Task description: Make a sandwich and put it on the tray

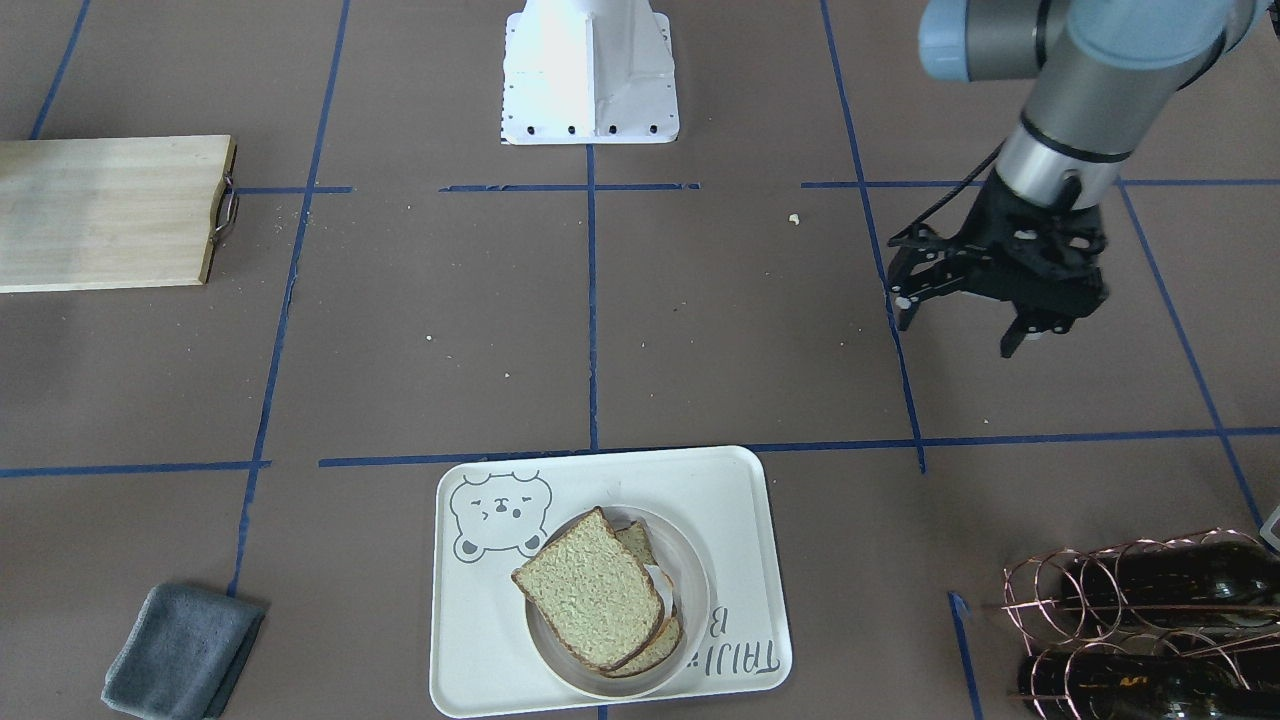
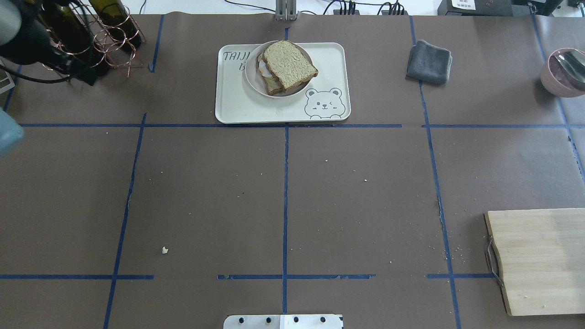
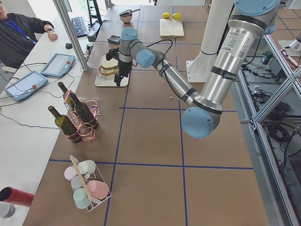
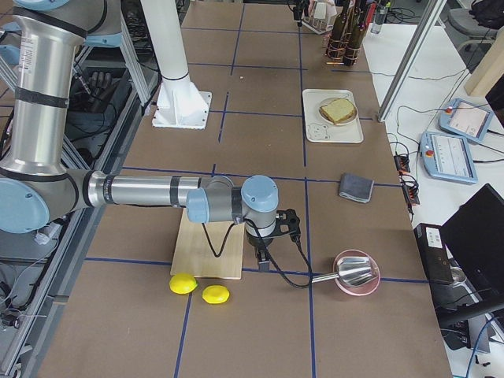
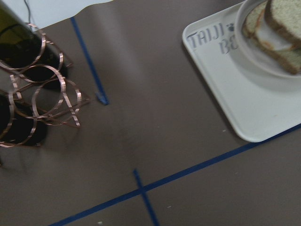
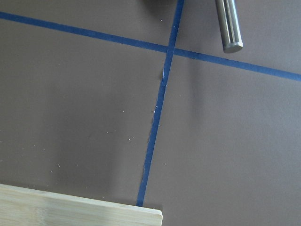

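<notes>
The sandwich [image 1: 590, 590], two tan bread slices with dark crusts and a bit of white egg between them, lies in a round white dish on the cream tray [image 1: 740, 500] with the bear drawing. It also shows in the overhead view [image 2: 288, 64] on the tray [image 2: 237, 105], and at the left wrist view's top right [image 5: 282, 40]. My left gripper [image 1: 958, 325] is open and empty, hanging above the table well away from the tray, toward the bottle rack. My right gripper [image 4: 268, 236] shows only in the exterior right view, by the cutting board; it is open.
A wooden cutting board [image 2: 544, 260] with a metal handle lies at the near right. A grey cloth [image 2: 429, 61] lies right of the tray. A copper rack with wine bottles [image 2: 100, 36] stands far left. A pink bowl with a metal utensil [image 2: 564, 71] sits far right. Two lemons [image 4: 183, 283] lie beyond the board.
</notes>
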Available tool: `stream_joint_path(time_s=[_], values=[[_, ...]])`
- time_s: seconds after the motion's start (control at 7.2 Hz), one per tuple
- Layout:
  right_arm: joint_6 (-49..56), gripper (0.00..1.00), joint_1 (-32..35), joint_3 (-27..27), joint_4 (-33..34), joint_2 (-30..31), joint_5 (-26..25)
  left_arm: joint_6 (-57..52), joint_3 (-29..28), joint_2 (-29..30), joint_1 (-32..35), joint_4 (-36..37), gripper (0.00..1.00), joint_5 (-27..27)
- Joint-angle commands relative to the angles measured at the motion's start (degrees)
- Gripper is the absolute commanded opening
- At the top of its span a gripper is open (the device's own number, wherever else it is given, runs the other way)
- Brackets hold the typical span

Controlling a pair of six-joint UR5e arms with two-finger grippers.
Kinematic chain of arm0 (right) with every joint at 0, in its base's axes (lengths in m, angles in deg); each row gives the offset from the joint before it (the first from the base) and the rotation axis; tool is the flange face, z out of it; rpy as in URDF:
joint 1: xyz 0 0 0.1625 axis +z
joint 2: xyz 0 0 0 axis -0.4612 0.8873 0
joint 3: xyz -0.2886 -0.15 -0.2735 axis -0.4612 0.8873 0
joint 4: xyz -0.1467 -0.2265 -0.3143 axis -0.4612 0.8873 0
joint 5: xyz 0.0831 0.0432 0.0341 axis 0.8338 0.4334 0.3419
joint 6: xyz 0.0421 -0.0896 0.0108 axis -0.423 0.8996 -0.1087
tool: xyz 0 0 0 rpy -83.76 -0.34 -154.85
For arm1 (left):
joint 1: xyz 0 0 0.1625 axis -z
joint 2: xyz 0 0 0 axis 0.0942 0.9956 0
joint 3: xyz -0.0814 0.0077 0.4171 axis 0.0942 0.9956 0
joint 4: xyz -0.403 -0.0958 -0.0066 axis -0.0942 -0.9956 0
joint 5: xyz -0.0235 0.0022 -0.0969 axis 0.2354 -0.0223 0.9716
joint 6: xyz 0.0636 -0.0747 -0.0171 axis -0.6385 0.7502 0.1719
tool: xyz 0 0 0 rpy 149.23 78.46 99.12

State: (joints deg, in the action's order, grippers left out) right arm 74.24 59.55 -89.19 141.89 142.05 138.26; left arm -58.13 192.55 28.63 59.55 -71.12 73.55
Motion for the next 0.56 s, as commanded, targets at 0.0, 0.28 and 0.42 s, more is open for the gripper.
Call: stream_joint_path(time_s=[0.0,0.28,0.42], values=[[-0.05,1.0,0.0,0.01,0.0,0.14,0.13,-14.09,0.09,-13.95,12.0,0.25,1.0,5.84],[-0.14,1.0,0.0,0.01,0.0,0.14,0.31,-15.11,-1.58,-23.39,15.63,0.16,1.0,6.03],[-0.14,1.0,0.0,0.01,0.0,0.14,0.31,-17.46,-2.72,-25.16,19.99,-0.1,1.0,6.46]])
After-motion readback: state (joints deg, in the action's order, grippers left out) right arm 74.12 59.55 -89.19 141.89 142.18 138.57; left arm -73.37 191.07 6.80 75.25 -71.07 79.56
